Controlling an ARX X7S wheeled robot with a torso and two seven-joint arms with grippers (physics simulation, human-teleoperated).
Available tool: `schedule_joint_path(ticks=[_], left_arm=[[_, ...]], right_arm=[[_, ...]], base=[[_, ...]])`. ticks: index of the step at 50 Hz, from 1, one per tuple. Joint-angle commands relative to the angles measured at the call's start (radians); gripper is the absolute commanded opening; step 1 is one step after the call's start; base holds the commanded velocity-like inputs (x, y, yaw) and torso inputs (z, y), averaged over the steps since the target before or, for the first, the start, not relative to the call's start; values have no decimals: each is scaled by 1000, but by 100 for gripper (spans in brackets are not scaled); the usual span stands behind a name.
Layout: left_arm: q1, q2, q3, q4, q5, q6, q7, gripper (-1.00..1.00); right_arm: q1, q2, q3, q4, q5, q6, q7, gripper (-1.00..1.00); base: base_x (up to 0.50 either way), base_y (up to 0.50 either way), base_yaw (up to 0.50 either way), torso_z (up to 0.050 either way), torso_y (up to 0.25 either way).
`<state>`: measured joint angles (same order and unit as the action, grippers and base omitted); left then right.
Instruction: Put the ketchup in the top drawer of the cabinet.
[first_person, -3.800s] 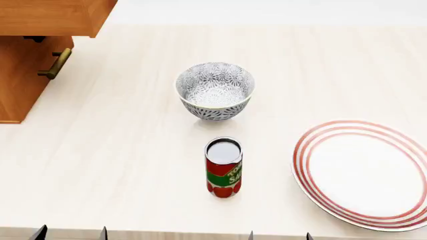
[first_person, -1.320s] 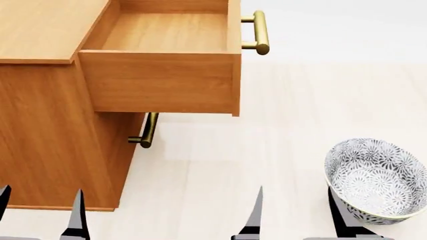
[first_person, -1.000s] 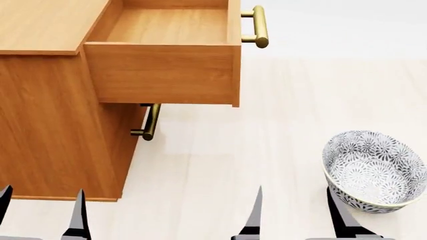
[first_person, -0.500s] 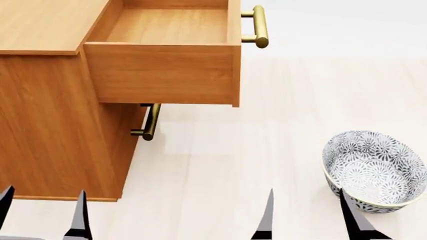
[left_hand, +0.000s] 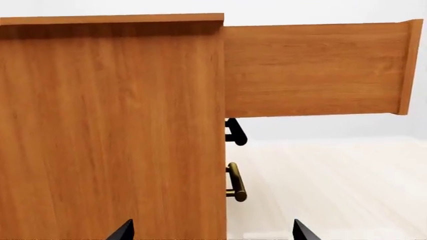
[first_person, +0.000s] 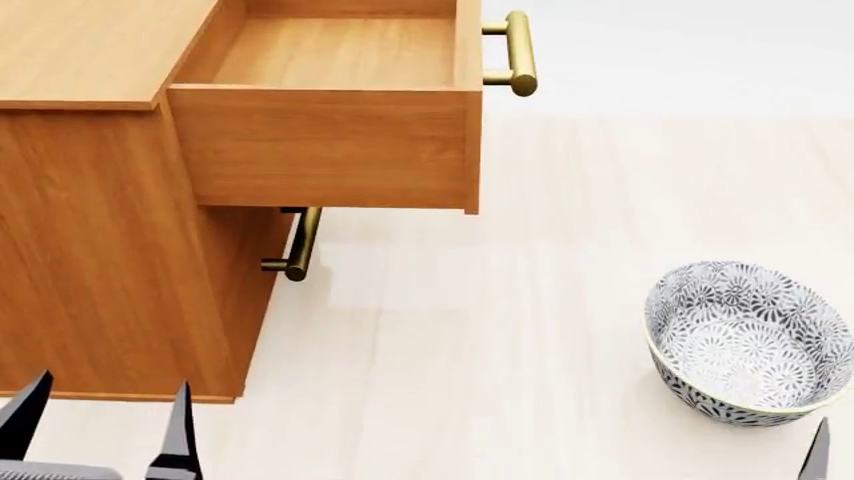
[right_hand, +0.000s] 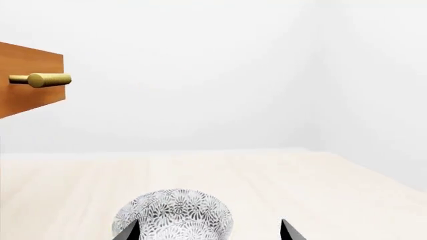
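Ketchup is out of sight in every view, so its look can't be described. The top drawer (first_person: 334, 90) of the cabinet (first_person: 94, 240) stands pulled out and empty. The left gripper (first_person: 100, 430) and right gripper (right_hand: 208, 231) are both spread, holding nothing. Risk: reaching blind could knock the bowl (first_person: 750, 340) across the bench (first_person: 534, 330).

Cabinet (first_person: 94, 250): boxy orange-brown wood grain, flat top, standing on the pale tabletop at the head view's left. Top drawer (first_person: 334, 60) pulled fully open, inside bare wood, brass bar handle on its front. It overhangs the lower drawer, which is shut. Ketchup not visible in any view.
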<state>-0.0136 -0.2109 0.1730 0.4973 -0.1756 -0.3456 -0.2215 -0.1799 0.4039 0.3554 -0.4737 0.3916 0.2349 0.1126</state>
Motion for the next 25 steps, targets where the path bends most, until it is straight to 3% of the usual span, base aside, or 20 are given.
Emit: schedule_joint_path(ticks=[1, 25], left_arm=[[-9, -2, 9, -20, -5, 5, -5, 100], [-27, -6, 31, -36, -4, -1, -20, 100]], right_arm=[[-31, 30, 88, 69, 67, -47, -65, 100], [-202, 33, 113, 115, 66, -266, -280, 100]], base=[[0, 0, 0, 0, 0], [0, 0, 0, 0, 0]])
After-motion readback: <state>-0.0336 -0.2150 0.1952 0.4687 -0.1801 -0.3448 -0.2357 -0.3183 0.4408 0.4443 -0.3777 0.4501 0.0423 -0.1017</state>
